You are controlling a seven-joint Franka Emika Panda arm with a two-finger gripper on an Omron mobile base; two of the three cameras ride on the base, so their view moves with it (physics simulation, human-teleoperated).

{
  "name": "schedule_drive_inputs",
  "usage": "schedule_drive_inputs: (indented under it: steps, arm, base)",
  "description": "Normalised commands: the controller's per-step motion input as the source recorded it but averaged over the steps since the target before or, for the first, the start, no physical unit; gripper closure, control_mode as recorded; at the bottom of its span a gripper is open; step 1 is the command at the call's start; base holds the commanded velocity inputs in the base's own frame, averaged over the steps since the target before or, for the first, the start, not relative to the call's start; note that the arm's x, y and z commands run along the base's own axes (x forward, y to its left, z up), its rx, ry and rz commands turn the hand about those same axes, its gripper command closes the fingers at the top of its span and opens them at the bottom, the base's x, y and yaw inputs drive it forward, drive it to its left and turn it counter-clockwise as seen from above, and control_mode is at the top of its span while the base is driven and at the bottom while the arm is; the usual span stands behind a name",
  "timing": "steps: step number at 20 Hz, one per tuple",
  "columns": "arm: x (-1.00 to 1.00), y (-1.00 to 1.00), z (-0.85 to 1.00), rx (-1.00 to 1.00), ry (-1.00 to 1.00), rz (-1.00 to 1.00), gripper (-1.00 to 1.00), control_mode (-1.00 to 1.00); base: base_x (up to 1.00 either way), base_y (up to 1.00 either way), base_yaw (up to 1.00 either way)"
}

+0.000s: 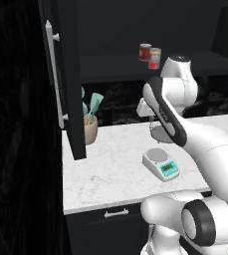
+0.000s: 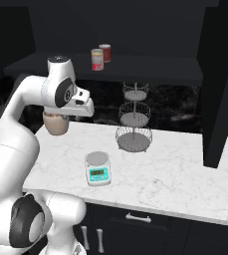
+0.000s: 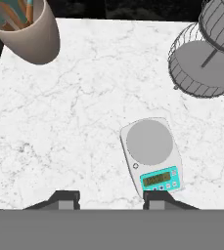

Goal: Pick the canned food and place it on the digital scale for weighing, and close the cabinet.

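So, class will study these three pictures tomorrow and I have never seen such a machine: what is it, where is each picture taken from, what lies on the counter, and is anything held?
It is a white robot arm in a computer-drawn kitchen. Two pictures come from cameras behind the arm, one on its left and one on its right. The third looks down from the hand itself, where the gripper shows as two dark tips, holding nothing.

On the marble counter lie a digital scale, a cup of utensils and a tiered wire basket. Above, the cabinet stands open; on its shelf sit the canned food and a redder can.
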Motion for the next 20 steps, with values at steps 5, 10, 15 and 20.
schedule_drive_inputs:
  steps: [5,10,15,20]
  arm:
    - [-0.6,-0.01,0.0,0.0,-0.05,0.01,-1.0,-1.0]
    - [-1.0,-0.06,0.05,0.03,-0.22,0.04,-1.0,-1.0]
    - [-0.81,-0.25,0.65,0.12,-0.47,0.03,-1.0,-1.0]
    - [-0.61,-0.19,0.68,0.09,-0.46,-0.04,-1.0,-1.0]
  base:
    - [0.0,0.0,0.0]
    - [0.0,0.0,0.0]
    - [0.0,0.0,0.0]
    - [0.0,0.0,0.0]
